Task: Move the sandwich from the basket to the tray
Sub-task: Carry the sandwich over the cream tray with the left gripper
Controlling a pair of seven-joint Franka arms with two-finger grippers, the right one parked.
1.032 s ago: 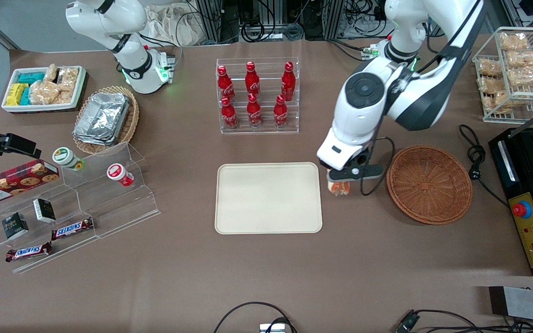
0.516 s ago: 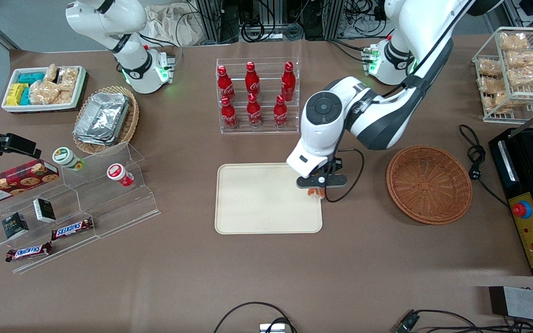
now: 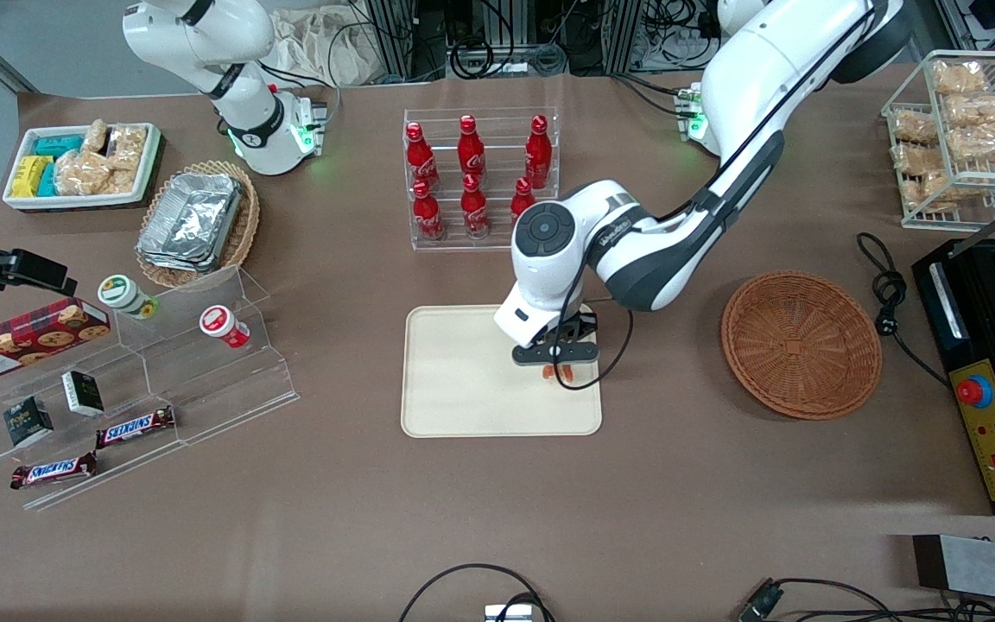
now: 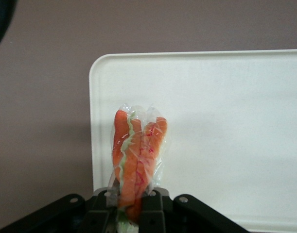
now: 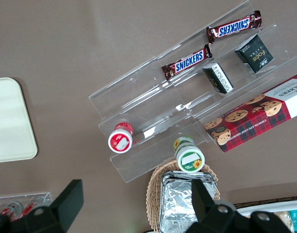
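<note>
In the front view, the left arm reaches out over the brown tabletop (image 3: 497, 518) and its tool (image 3: 554, 363) hangs above the cream-beige tray (image 3: 463, 380), over the part of the tray nearest the round reddish-brown wicker basket (image 3: 801, 344). The tool is closed on the sandwich (image 3: 554, 372), of which only a bit of orange-red filling shows beneath the black fingers. Whether the sandwich touches the tray surface cannot be told from this view. The basket sits on the tabletop beside the tray, toward the working arm's end, with nothing visible inside it. Farther from the camera than the tray stands a clear acrylic rack of red cola bottles (image 3: 473, 177). Toward the parked arm's end lie a tan oval wicker basket with foil trays (image 3: 197, 223), a white bin of packaged snacks (image 3: 83, 166) and a stepped clear display (image 3: 161, 380) carrying two small cups, a cookie box and Snickers bars. In the left wrist view, the sandwich (image 4: 137, 165) is pinched upright between the two fingers (image 4: 150, 213), wrapped in clear film, with orange-red and pale green filling along its cut edge; the tray (image 4: 226, 121) lies below it, its rounded corner just beside the sandwich. In the right wrist view, a corner of the tray (image 5: 9, 121) shows near the stepped display (image 5: 177, 107).
</note>
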